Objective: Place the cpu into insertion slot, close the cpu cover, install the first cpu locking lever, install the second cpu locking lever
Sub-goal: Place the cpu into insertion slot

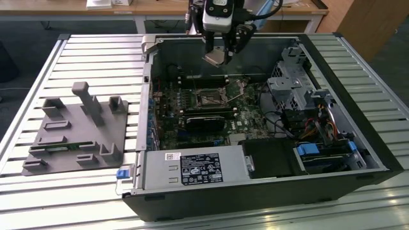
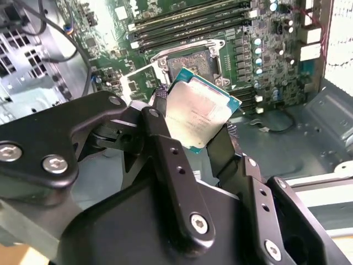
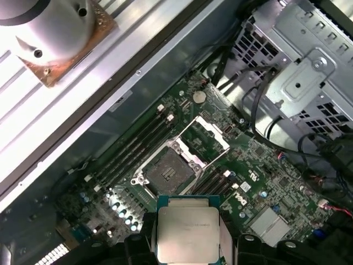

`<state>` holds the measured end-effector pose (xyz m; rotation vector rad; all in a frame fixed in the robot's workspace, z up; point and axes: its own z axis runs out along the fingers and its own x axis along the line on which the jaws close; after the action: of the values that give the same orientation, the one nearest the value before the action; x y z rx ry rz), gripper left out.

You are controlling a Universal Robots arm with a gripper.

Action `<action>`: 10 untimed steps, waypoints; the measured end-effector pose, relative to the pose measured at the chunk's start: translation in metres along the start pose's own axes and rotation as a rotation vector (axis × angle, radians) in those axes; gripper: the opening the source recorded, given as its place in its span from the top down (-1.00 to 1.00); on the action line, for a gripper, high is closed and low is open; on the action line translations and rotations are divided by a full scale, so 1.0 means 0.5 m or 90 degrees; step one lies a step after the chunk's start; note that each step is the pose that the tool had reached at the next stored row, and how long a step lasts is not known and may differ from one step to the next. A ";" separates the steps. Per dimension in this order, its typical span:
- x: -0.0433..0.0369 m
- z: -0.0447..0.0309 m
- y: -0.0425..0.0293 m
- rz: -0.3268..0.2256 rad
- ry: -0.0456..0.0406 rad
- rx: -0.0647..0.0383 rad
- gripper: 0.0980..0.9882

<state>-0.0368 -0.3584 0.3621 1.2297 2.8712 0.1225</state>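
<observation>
Cpu [image 2: 201,113] clamped in the gripper [image 2: 196,120], above the seemingly empty insertion slot [image 3: 167,170].

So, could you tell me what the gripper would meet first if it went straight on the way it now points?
Likely the motherboard near the insertion slot, with the held cpu touching first; nothing lies between, though depth is unclear.

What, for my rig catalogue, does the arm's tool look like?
The tool has black, flat-sided linkage fingers, jointed with silvery screws and dotted with small holes. In the exterior view a pale grey-white housing with a dark panel sits above them, and dark cables loop off beside it.
</observation>
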 end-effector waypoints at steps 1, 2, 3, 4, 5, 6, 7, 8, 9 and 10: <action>0.000 0.000 0.000 0.009 -0.0007 0.000 0.00; 0.000 0.001 0.000 0.018 -0.0014 0.000 0.00; 0.000 0.001 0.000 0.027 -0.0022 0.000 0.00; 0.000 0.002 0.000 0.038 -0.0031 -0.001 0.00; 0.000 0.002 0.000 0.049 -0.0039 -0.001 0.00; 0.000 0.002 0.000 0.059 -0.0048 -0.001 0.00; 0.000 0.003 0.000 0.070 -0.0057 -0.001 0.00; 0.000 0.003 0.000 0.081 -0.0066 -0.001 0.00; 0.000 0.004 0.000 0.092 -0.0075 -0.001 0.00; 0.000 0.004 0.000 0.104 -0.0084 -0.001 0.00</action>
<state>-0.0368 -0.3584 0.3599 1.4567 2.7557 0.1188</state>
